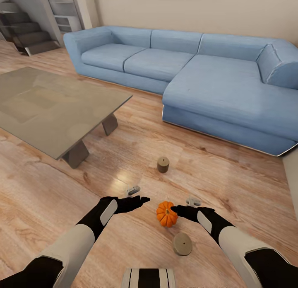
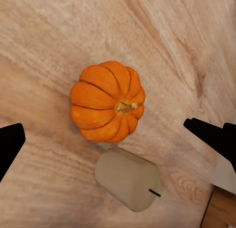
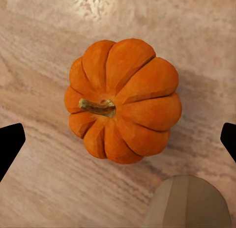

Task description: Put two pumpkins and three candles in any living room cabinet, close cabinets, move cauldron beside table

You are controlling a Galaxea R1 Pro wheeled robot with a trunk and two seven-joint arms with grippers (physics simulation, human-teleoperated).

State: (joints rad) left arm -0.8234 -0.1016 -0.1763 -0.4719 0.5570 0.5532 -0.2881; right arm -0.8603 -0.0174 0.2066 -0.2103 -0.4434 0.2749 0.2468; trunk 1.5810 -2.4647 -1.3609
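Head view: early yet, with bright orange ribbed pumpkin [image 1: 167, 214] on wooden floor [image 1: 231, 172], stubby tan candles at twelve [image 1: 163, 164] and five o'clock [image 1: 182, 243], left gripper [image 1: 138, 201] and right gripper [image 1: 179, 209] spread open, holding nothing.

Living room: sofa [image 1: 198, 72], coffee table [image 1: 49, 110]

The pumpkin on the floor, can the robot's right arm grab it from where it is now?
Probably yes. The right gripper hangs open just beside the pumpkin, with nothing between them. One candle lies close by on the floor, but off to the side.
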